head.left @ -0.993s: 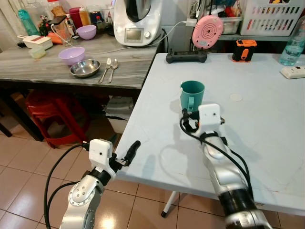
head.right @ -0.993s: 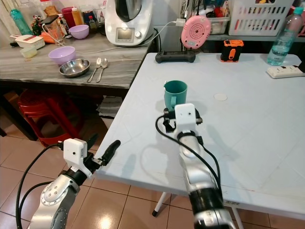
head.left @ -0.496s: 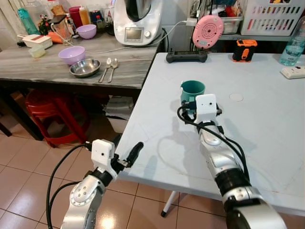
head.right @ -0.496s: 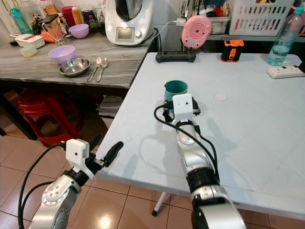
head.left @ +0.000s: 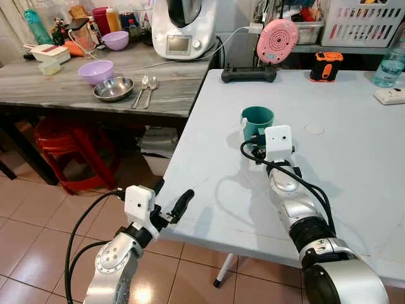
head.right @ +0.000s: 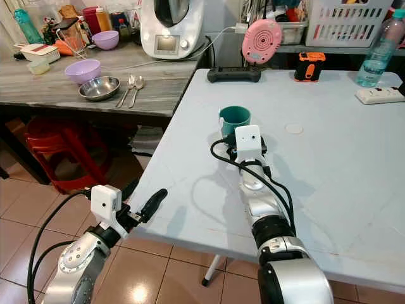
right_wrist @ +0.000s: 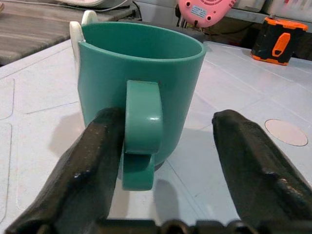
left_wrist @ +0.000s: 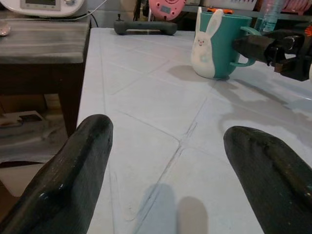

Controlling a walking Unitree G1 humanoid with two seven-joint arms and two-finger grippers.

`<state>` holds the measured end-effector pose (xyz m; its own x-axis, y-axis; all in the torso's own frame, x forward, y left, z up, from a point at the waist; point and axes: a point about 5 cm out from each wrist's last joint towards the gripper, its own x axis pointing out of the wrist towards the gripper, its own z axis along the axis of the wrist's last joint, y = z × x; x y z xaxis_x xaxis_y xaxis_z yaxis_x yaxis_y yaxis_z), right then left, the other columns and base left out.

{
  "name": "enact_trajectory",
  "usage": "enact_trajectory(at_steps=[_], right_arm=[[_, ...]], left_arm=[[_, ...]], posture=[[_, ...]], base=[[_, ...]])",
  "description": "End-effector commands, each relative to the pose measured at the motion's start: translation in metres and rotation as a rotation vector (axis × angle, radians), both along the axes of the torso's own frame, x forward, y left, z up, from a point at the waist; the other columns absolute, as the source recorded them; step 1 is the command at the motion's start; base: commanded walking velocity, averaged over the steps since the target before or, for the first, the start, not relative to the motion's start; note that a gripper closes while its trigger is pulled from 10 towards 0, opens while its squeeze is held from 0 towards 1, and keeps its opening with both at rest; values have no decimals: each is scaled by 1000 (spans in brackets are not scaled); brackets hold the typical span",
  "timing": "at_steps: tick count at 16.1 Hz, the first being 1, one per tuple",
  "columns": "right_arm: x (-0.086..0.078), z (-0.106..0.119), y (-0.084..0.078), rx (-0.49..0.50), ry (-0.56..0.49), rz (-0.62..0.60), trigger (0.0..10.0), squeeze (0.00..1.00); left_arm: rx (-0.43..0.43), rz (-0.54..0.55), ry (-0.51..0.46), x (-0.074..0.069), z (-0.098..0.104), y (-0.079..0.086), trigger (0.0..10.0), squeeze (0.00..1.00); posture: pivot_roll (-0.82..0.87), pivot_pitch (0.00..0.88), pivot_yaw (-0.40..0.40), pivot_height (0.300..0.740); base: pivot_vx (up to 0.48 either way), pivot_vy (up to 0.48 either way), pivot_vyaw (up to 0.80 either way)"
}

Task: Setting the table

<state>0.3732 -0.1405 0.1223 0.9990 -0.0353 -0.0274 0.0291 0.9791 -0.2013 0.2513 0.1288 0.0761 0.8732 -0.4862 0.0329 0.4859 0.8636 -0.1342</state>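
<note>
Pale and tiled, the white table takes up the right half of what we see from the left eye view, with a grey wooden counter beside it on our left. On that counter sit a lilac bowl, a steel bowl and a fork and spoon, none of them brought over yet. The teal mug stands upright on the table, near its left edge. Our right gripper is at the mug's near side; a second ago it was a little short of the mug, and it has since pushed forward to the handle.

From the right eye view, our left gripper hovers low, just off the table's near corner, its fingers spread and empty.

In the left wrist view, the two black fingers stand wide apart over the table edge, and beyond them the mug shows a white rabbit figure on its side.

In the right wrist view, the mug's handle lies between our right fingers: one is touching or just beside it, the other well clear, so the grip is not closed. We judge the advance means the mug is about to be picked up or shifted to its place, and the closing squeeze comes next.
</note>
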Motion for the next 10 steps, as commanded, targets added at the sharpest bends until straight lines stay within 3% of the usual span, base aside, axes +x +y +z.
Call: enact_trajectory(at_steps=[1, 10], right_arm=[[4, 7, 3, 10, -23, -2, 0, 0], [4, 4, 6, 19, -23, 10, 0, 0]], left_arm=[[7, 1, -5, 1, 2, 1, 10000, 0], [5, 1, -7, 1, 4, -1, 10000, 0]], posture=[[-110, 13, 90, 740], [-108, 13, 93, 740]], base=[[0, 0, 0], [0, 0, 0]])
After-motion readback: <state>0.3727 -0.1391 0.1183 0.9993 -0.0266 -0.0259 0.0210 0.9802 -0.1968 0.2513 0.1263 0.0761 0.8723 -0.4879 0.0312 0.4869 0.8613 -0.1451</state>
